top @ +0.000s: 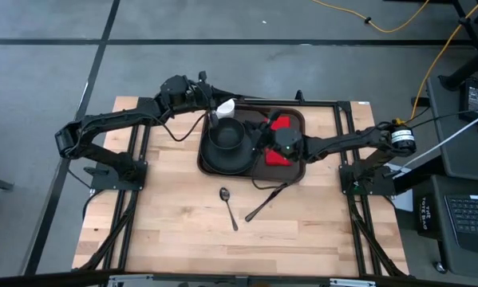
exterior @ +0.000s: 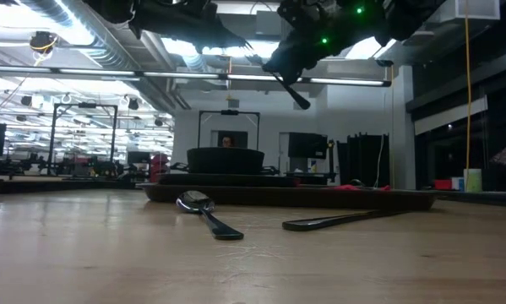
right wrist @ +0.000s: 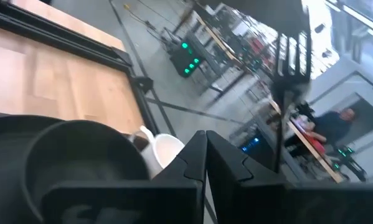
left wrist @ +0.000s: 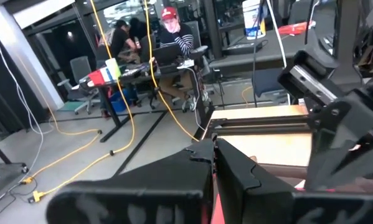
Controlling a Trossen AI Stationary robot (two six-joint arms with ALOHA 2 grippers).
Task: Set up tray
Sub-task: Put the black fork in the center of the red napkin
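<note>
The dark brown tray [top: 294,171] lies at the table's far middle. It carries a black plate [top: 211,162] with a black bowl [top: 227,137], a white cup [top: 225,107] at its far left and a red napkin [top: 282,123] on its right half. My right gripper [top: 270,137] hovers over the napkin, shut on a black fork [right wrist: 291,59]. My left gripper [top: 213,114] is shut, high beside the cup. The cup [right wrist: 164,150] stands on its base behind the bowl [right wrist: 80,155]. My right gripper [right wrist: 205,155] holds the black fork by its handle [right wrist: 278,134]; my own fingers hide the place of contact. The tines [right wrist: 292,46] stick out beyond the fingertips. In the low view the fork [exterior: 291,89] slants below the gripper, lifted clear above the tray [exterior: 320,197].
A metal spoon [top: 228,206] and a black utensil [top: 264,205] lie on the bare wood near the tray's near edge; both show in the low view, spoon [exterior: 204,211] and utensil [exterior: 337,219]. People sit at desks in the room beyond.
</note>
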